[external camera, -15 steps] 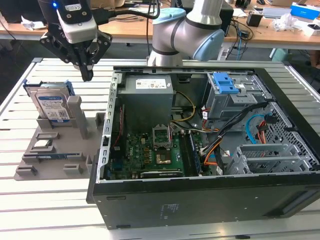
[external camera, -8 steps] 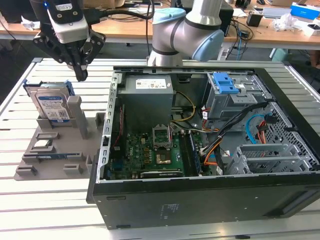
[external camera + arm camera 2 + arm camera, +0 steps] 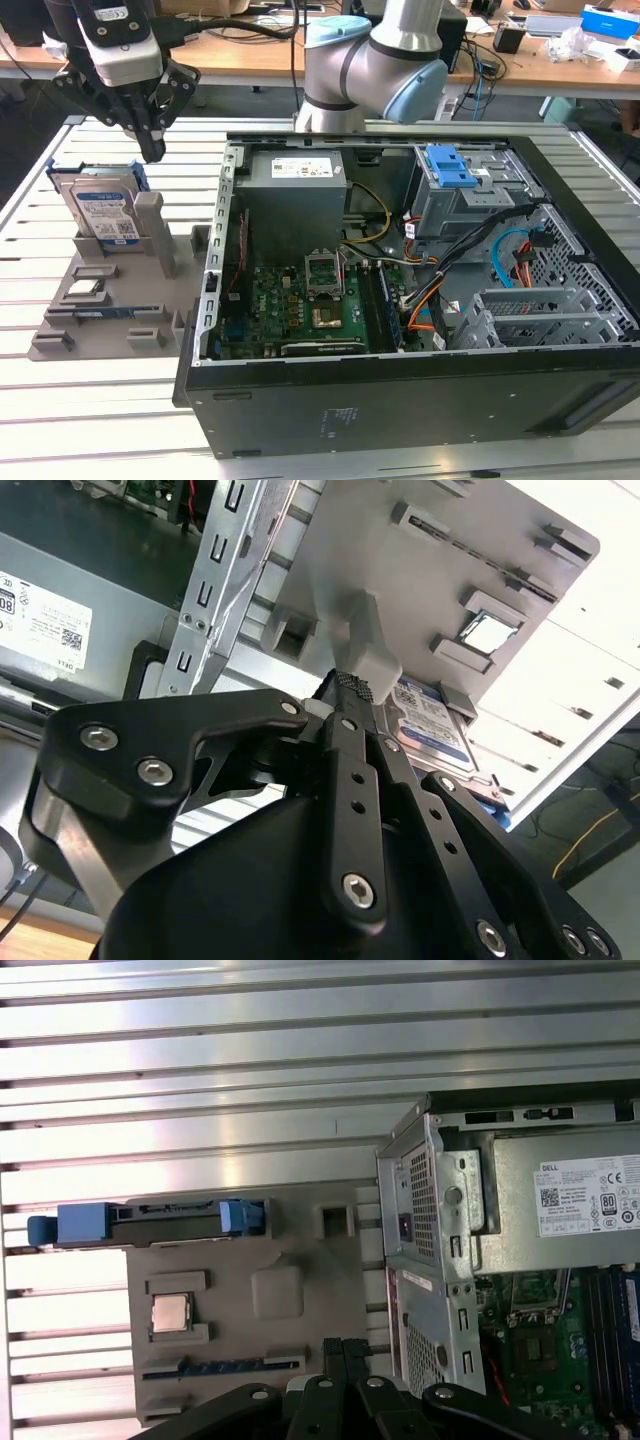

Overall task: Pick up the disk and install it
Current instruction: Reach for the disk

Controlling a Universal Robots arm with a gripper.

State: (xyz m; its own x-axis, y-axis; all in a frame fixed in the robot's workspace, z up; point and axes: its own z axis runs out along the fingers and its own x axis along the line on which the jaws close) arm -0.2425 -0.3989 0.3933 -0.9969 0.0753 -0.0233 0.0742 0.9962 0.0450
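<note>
slatted metal table [image 3: 90, 420] carries a grey tray [image 3: 110, 320] at the exterior view's left and an open pc case [image 3: 420, 400] at its right. the disk [image 3: 100, 205] stands on edge in a slot at the tray's back, label toward the camera, well apart from the case. the claw [image 3: 152, 150] hangs just above the disk's top corner on the case side, over a grey post [image 3: 150, 230]. its fingers look drawn to one point with nothing between them. the disk therefore lies below the tips and a little toward the exterior view's left, untouched.

in the second wrist view the claw [image 3: 350, 688] crowds the foreground. one knurled fingertip [image 3: 352, 683] shows with no gap beside it (closed and empty, as i read it). past it come the post [image 3: 365, 645] and then the disk [image 3: 430, 720].

in the first wrist view the disk [image 3: 160, 1222] shows edge-on as a thin strip with blue ends. its long axis runs along the table's slats and points toward the case [image 3: 430, 1220]. the claw [image 3: 345, 1348] shows apart from it, across the tray [image 3: 300, 1290], with the grey post between. its fingers seem set to part along that same axis, not across the disk's thin side.
</note>
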